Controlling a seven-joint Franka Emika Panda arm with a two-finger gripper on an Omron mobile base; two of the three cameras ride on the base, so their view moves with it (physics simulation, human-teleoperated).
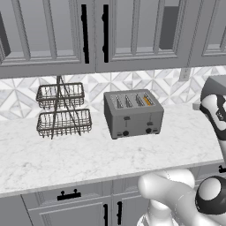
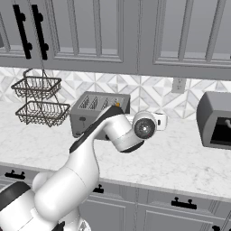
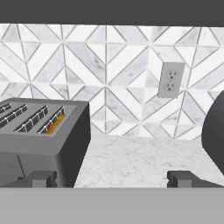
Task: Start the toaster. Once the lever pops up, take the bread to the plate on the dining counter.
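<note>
Toaster [image 3: 41, 140] sits left on the worktop [image 3: 131, 162], bread [image 3: 56, 124] sunk in its rightmost slot. Jaws hang wide apart, empty, off its right side. Reaching from here, I risk shoving the body instead of pressing a lever.

The scene is lit evenly and brightly, with no single light source to be made out. Only faint, soft shadows are cast on the pale tabletop [image 1: 88, 154] beneath the toaster [image 1: 133, 114]. A mild sheen is seen on the arm's white shell. Edges are rendered sharply throughout, though slightly jagged. No blur, glare or bending at the borders is noticed.
</note>
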